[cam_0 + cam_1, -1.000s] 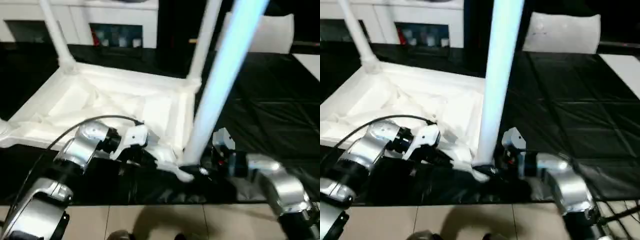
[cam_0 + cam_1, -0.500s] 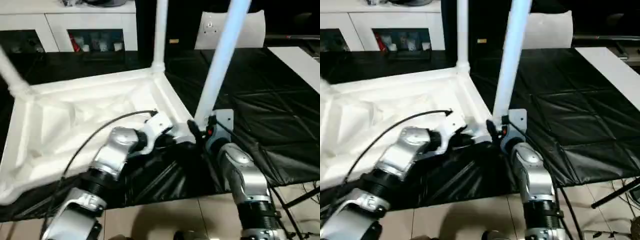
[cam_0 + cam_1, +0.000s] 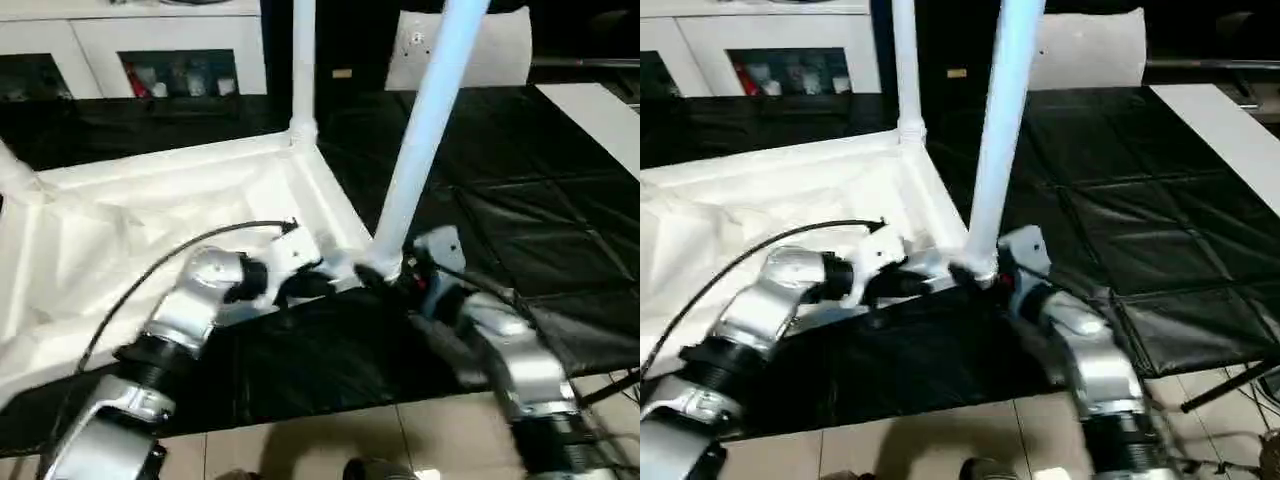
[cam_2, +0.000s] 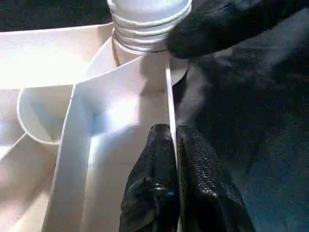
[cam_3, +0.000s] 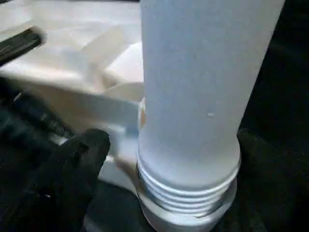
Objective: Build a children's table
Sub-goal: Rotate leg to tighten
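the table top [image 3: 150,230] lies upside down on a black sheet [image 3: 520,200], ribbed underside facing up, raised rim all round. a leg [image 3: 303,60] stands upright in the far corner socket, and there's another leg [image 3: 12,170] at the left edge, rising from its corner. the near leg [image 3: 425,130] stands in the near right corner socket, leaning a touch to the right as it goes up; in the right wrist view its threaded end [image 5: 186,193] still shows ridges above the socket, so it's not all the way down

the left gripper [image 4: 171,145] sits right at that corner, jaws pressed together on the thin rim wall [image 4: 168,96] of the top, one finger either side of it, just beside the socket. silver left forearm [image 3: 190,300] reaches in over the near edge, black cable looping off it

the right gripper [image 5: 164,159] is at the base of the near leg, fingers spread wide either side of the threaded end: one finger [image 5: 72,164] clear of the leg with a gap showing, the other [image 5: 263,150] just beside it on the far side

beyond the sheet, white cabinets [image 3: 150,50] along the back, a white chair back behind the leg, and tiled floor [image 3: 300,450] at the near edge
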`<state>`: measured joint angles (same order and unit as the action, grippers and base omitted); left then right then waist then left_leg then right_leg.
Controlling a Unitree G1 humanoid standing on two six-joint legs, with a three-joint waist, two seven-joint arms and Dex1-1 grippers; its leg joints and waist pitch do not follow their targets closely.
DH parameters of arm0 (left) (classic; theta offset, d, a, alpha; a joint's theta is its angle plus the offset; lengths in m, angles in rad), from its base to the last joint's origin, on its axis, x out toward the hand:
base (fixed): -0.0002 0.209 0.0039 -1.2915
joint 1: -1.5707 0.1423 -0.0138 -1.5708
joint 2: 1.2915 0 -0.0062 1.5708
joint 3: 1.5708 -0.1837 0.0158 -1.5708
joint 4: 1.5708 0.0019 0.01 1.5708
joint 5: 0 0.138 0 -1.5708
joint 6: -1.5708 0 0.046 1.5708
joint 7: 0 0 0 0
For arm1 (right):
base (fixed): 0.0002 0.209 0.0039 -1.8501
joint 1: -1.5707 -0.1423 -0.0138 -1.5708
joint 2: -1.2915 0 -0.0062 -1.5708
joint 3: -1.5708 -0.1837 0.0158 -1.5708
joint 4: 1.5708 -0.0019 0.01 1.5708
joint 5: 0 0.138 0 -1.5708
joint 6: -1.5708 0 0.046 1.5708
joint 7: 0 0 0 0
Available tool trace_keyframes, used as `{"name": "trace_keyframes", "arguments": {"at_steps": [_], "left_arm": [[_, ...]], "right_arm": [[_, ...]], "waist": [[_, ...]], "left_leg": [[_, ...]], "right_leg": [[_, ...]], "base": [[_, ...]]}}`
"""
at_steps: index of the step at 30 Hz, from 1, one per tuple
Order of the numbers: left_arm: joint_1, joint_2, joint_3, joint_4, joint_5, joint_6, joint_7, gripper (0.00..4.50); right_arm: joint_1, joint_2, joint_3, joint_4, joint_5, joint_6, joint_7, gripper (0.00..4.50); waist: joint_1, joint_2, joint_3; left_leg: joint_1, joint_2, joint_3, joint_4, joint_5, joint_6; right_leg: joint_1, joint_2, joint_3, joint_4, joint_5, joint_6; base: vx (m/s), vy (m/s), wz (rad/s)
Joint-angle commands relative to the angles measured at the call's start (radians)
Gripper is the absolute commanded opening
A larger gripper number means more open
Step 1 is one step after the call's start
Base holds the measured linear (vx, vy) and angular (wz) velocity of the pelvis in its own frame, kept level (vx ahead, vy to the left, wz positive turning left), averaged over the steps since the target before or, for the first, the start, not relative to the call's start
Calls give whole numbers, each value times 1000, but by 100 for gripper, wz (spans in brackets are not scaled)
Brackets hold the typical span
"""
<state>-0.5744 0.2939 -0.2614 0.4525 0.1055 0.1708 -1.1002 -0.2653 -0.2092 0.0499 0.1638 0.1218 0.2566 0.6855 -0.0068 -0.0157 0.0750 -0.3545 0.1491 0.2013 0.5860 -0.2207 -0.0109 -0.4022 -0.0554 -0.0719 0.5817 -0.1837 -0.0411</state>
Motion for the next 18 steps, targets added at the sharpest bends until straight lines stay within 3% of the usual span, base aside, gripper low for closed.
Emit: {"name": "trace_keyframes", "arguments": {"at_steps": [1, 7, 14, 18], "left_arm": [[-12, 10, -41, 53, -13, -71, -85, 0], [-57, 61, -58, 136, -51, -168, -256, 0], [-89, 98, -94, 204, -40, -262, -375, 0], [-102, 106, -112, 228, -35, -304, -423, 0]], "right_arm": [[-5, -41, 38, -14, 39, -18, 127, 442], [-4, -204, 71, -21, 68, -48, 360, 442], [-25, -244, 98, 21, 78, -108, 481, 442], [-41, -247, 114, 41, 83, -104, 509, 405]], "waist": [[10, -4, -61], [30, -8, -64], [60, -11, -64], [70, -12, -66]], "left_leg": [[1, 92, -44, -59, -37, 137], [9, 96, -41, -57, -63, 124], [9, 99, -38, -53, -78, 99], [12, 100, -37, -53, -78, 86]], "right_leg": [[58, -114, 69, -54, -83, -250], [58, -117, 70, -51, -115, -254], [55, -119, 68, -49, -167, -240], [52, -118, 68, -48, -180, -236]], "base": [[0, 0, 0], [0, 0, 0], [0, 0, 0], [0, 0, 0]]}}
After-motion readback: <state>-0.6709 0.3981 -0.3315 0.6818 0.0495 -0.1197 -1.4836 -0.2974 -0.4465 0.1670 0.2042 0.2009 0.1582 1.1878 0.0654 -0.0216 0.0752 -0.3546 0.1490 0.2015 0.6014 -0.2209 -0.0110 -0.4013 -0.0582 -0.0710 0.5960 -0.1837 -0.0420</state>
